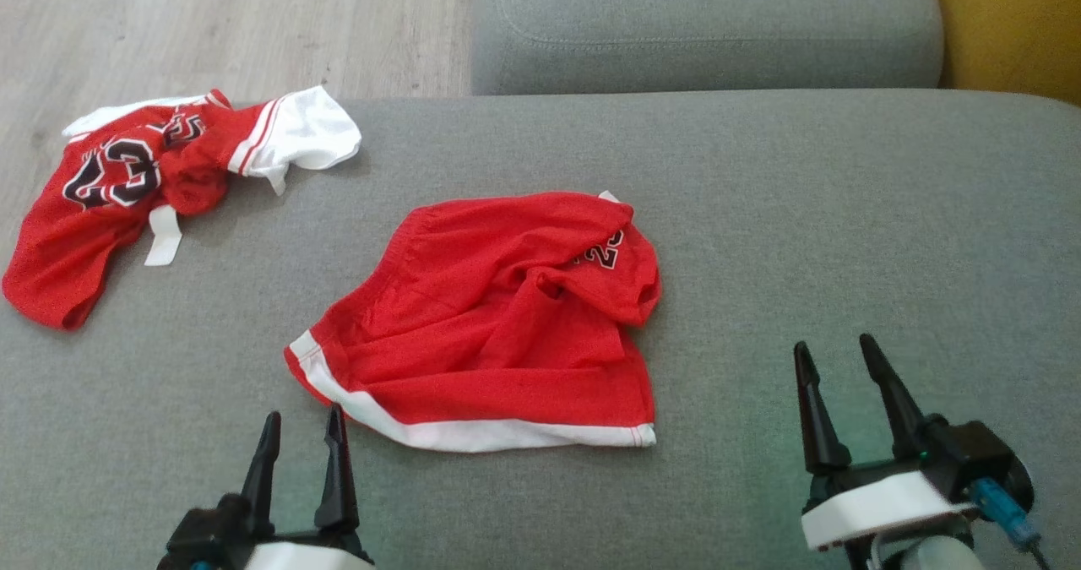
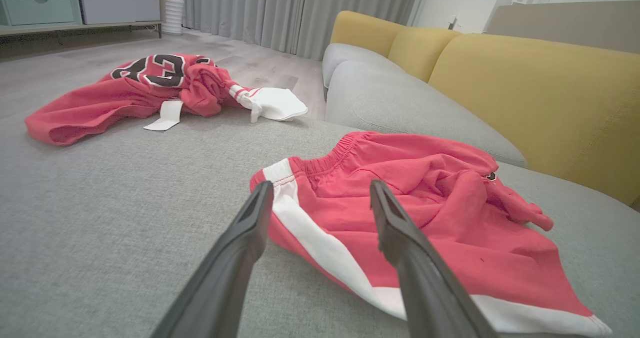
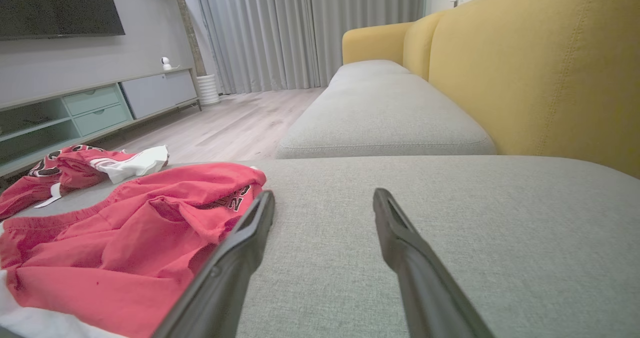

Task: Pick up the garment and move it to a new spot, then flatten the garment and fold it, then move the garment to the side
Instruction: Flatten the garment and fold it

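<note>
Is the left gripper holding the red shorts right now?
No, the left gripper stands open by the white hem, clamping nothing, and the red shorts lie loose on the grey cushion.

Grey seat cushion [image 1: 844,215]: flat, level. Second grey cushion [image 1: 701,29] butts against its far edge. Yellow backrest [image 3: 540,67] runs along rt side. Red jersey [image 1: 127,190], black numerals, white trim, lies crumpled at the seat cushion's far-left corner. Wood-look floor [image 1: 211,29] beyond. Across rm: grey curtains [image 3: 300,27], low TV unit [image 3: 90,107] w/ drawers, dark TV [image 3: 55,5] above, white ribbed pot [image 3: 207,88] beside unit, sm. white device [image 3: 164,62] on top.
</note>
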Robot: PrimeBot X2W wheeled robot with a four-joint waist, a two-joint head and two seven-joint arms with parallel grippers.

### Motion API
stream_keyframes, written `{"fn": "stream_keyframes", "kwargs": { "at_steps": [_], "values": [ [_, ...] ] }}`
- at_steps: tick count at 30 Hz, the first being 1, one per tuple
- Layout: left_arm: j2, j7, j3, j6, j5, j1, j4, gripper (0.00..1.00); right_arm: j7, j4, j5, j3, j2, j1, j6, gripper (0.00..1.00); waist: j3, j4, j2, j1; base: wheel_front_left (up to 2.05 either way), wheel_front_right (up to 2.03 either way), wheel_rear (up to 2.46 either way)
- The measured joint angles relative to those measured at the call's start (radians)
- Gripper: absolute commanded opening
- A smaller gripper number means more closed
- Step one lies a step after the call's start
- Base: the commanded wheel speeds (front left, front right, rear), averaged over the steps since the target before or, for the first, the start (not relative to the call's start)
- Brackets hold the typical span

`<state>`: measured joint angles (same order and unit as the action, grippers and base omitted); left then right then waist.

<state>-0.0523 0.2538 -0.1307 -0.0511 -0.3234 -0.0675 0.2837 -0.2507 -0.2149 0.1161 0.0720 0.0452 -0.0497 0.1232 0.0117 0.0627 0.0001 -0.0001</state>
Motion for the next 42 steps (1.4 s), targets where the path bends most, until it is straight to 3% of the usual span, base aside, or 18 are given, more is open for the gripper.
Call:
{"fn": "stream_keyframes", "kwargs": {
  "at_steps": [25, 36, 42],
  "values": [
    [0.0, 0.0, -0.003, 0.016, -0.001, -0.003, 0.01, 1.0, 0.0, -0.014, -0.005, 0.047, 0.0, -0.005, 0.0, 1.0, 0.008, 0.004, 0.0, 0.0002, 0.0, 0.0, 0.0],
    [0.0, 0.0, -0.031, 0.016, -0.001, 0.018, 0.017, 1.0, 0.0, -0.251, -0.105, 0.258, 0.001, 0.076, 0.0, 1.0, 0.059, 0.052, 0.0, 0.0002, 0.0, 0.0, 0.0],
    [0.0, 0.0, -0.033, 0.016, -0.001, 0.031, 0.022, 1.0, 0.0, -0.374, -0.128, 0.303, 0.002, 0.133, 0.0, 1.0, 0.079, 0.088, 0.0, 0.0002, 0.0, 0.0, 0.0]
  ]
}}
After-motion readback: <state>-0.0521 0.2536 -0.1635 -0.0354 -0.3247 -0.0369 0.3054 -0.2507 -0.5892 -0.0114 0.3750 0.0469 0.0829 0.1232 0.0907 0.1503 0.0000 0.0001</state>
